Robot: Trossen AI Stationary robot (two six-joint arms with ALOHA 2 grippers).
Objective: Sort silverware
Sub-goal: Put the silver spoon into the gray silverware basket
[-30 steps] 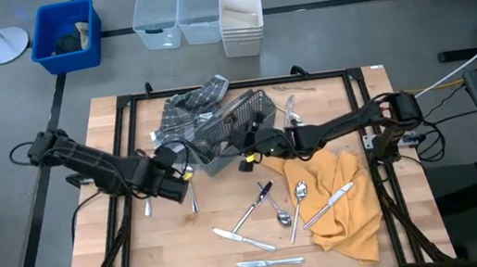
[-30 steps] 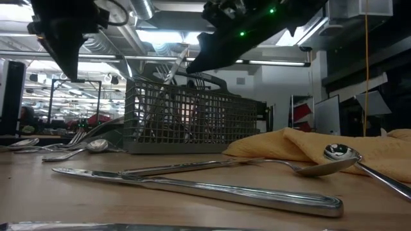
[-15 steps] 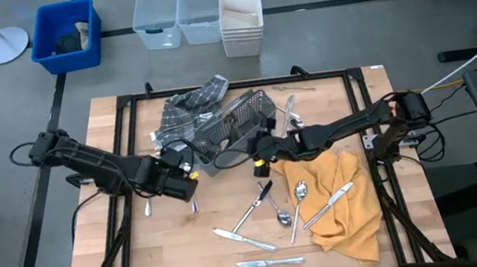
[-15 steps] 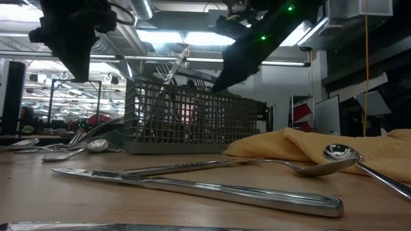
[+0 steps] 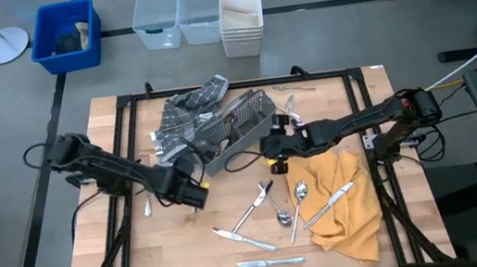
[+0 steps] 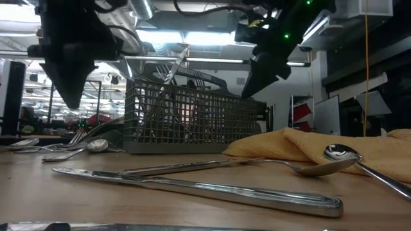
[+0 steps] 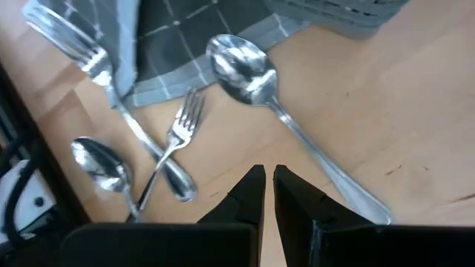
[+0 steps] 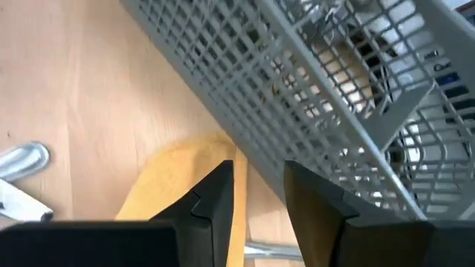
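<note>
The silverware lies scattered. A spoon [image 7: 245,70], two forks [image 7: 174,137] and a smaller spoon [image 7: 100,163] lie by the grey checked cloth [image 5: 186,105], right under my left gripper [image 5: 193,192]. That gripper is shut, empty, and points steeply down above the table. Knives [image 5: 244,238] and spoons [image 5: 296,196] lie toward the near edge. A knife [image 5: 330,201] rests on the yellow cloth [image 5: 347,207]. A few pieces [image 6: 176,64] stand in the grey mesh caddy [image 5: 235,120]. My right gripper [image 5: 270,144] hangs open and empty, just right of the caddy.
The caddy [image 6: 186,122] lies tilted on the grey cloth at the table's far middle. A black frame [image 5: 131,167] runs around the table. On the floor behind the table stand clear bins [image 5: 177,13], a white bin [image 5: 241,21] and a blue bin [image 5: 66,34].
My left gripper has sunk toward the table and moved a little toward the near right, over the spoon and forks. My right gripper has drawn back from the caddy toward the table's right edge and tipped down to a steeper slant. Both keep their finger gaps.
</note>
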